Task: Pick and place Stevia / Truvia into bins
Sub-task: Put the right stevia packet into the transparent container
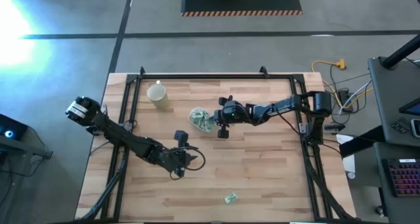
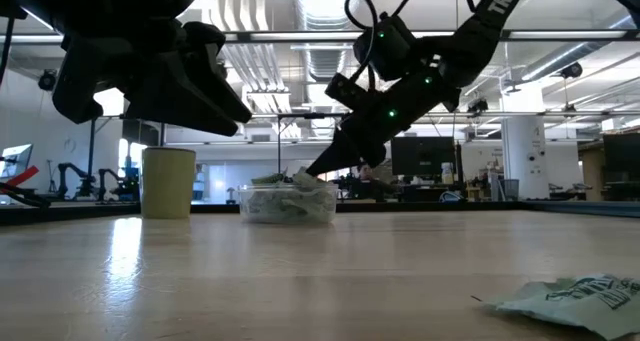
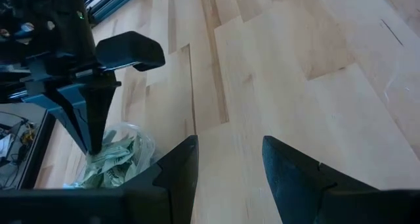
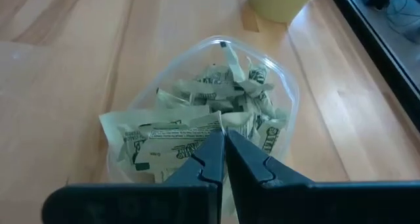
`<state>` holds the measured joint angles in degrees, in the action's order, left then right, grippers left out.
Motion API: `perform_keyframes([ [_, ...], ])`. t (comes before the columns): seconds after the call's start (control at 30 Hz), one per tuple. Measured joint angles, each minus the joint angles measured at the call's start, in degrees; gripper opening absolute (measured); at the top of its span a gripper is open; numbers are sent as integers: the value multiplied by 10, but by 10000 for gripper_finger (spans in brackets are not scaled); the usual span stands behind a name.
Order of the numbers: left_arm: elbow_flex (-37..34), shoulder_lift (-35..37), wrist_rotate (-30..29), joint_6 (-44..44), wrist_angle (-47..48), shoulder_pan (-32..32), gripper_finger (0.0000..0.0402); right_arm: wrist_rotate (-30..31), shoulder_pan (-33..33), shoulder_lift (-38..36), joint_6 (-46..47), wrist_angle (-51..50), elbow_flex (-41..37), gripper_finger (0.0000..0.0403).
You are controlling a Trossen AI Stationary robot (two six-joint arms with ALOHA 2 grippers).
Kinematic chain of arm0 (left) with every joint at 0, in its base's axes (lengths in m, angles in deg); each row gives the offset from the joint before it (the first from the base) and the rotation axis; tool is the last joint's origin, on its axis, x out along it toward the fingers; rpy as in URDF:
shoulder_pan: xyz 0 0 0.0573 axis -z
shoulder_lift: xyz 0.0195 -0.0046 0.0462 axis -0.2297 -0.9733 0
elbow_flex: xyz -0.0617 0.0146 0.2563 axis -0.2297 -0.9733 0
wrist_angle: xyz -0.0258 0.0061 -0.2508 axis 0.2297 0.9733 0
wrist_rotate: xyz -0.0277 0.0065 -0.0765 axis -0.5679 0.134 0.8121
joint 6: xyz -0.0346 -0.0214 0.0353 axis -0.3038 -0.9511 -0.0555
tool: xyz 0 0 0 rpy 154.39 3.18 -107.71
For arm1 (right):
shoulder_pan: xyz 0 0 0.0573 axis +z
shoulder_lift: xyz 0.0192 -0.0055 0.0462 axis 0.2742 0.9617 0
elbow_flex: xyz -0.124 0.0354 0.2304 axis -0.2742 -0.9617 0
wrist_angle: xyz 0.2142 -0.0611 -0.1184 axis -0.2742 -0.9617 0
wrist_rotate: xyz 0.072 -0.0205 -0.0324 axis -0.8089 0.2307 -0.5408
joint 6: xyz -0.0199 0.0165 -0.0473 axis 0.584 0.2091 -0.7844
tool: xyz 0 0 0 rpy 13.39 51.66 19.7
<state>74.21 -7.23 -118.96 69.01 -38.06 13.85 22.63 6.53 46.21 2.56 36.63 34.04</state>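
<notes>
The clear bin [image 1: 201, 120] stands mid-table, heaped with green-and-white Stevia sachets [image 4: 226, 92]. My right gripper [image 4: 223, 135] slants down into the bin's open top from the table's right side, shut at the edge of one large sachet [image 4: 174, 142] that lies on the heap and reaches past the rim. The low view shows its tips [image 2: 312, 169] at the top of the pile. My left gripper [image 3: 230, 165] hovers open above bare wood nearer the front edge [image 1: 187, 157], with nothing between its fingers. One loose sachet [image 1: 230, 198] lies flat near the front edge. My right gripper pinches the end edge [image 4: 220, 127] of the large sachet between its two fingertips. The fingers slant down from the table's right side. The sachet lies nearly flat on the heap in the bin, its far end past the rim.
A pale yellow cup [image 1: 157, 94] stands upright behind and to the left of the bin. Black frame rails [image 1: 197, 76] run along the table's far, left and right sides. Bare wood lies between the bin and the front edge.
</notes>
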Motion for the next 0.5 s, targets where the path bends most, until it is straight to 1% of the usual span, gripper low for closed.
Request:
perform_keyframes([
  [0.5,0,0,0,0,0,0,153,1,-1,9,3,-9,-2,8],
])
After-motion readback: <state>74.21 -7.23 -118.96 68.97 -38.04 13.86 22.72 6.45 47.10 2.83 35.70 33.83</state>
